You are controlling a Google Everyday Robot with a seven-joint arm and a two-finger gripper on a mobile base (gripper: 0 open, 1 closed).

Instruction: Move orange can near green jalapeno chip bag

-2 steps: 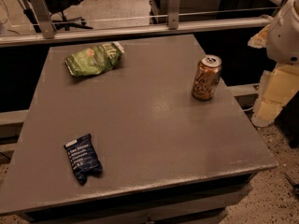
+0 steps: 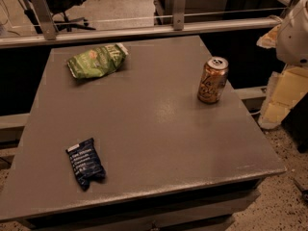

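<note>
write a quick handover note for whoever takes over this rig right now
Gripper: off the grey table's right edge, apart from everything on it.
Orange-brown metal drink can: upright near the table's right edge.
Green glossy chip bag: lying at the far left.
Small dark blue packet: front left, not part of the job.
Done: nothing; the can is not grasped and far from the bag.
Left: grasp the can, carry it left, set it beside the bag.

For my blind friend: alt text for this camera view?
An orange can stands at the right of a grey table, the green jalapeno chip bag lies back left, a dark blue packet front left. The robot's pincer hangs beyond the right edge.
</note>
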